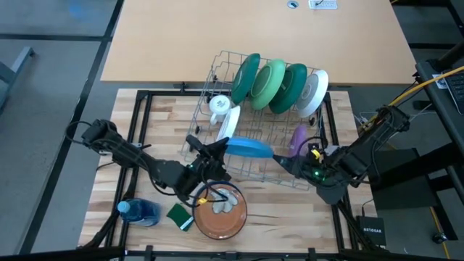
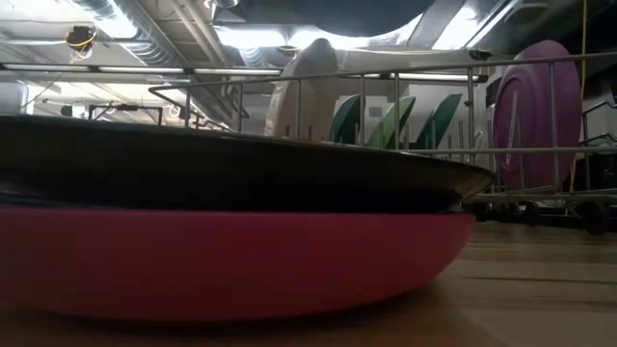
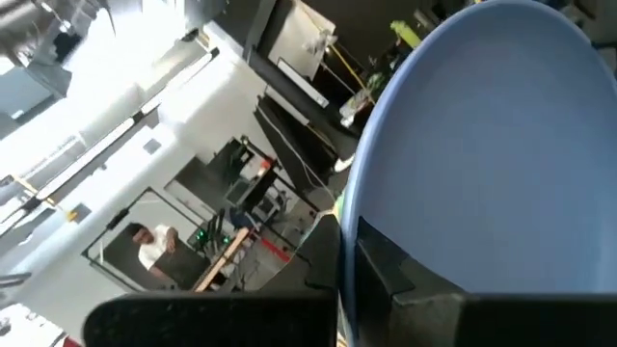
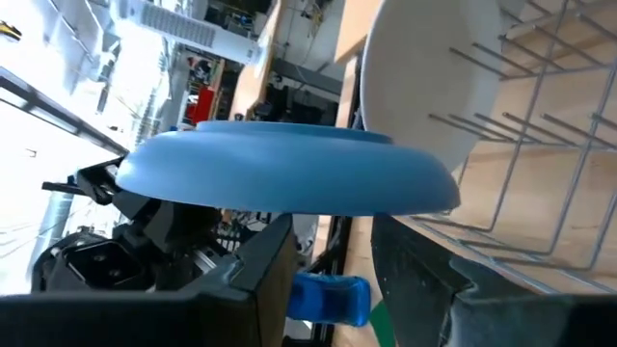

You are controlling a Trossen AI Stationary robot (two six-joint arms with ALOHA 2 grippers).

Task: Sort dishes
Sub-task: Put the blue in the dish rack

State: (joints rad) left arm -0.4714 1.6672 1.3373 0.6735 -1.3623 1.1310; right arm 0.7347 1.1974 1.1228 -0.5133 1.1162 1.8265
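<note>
My left gripper is shut on a blue plate, held tilted over the near part of the wire dish rack. My right gripper stands open just off the plate's right end; its wrist view shows nothing between its fingers. In the rack stand three green plates and a white plate on edge at the far side. A purple plate is at the right and another white plate at the left. A brown plate lies on a red one near the front edge. My left gripper pinches the blue plate's rim at its left end, one finger on the plate's face and the other behind it. The fingers come level from the table's left. The plate is lifted clear of the rack and tilted.
A white mug sits in the rack's left part. A blue bottle and a green sponge lie at the near left, beside the stacked plates. Bare wooden tabletop lies left of the rack.
</note>
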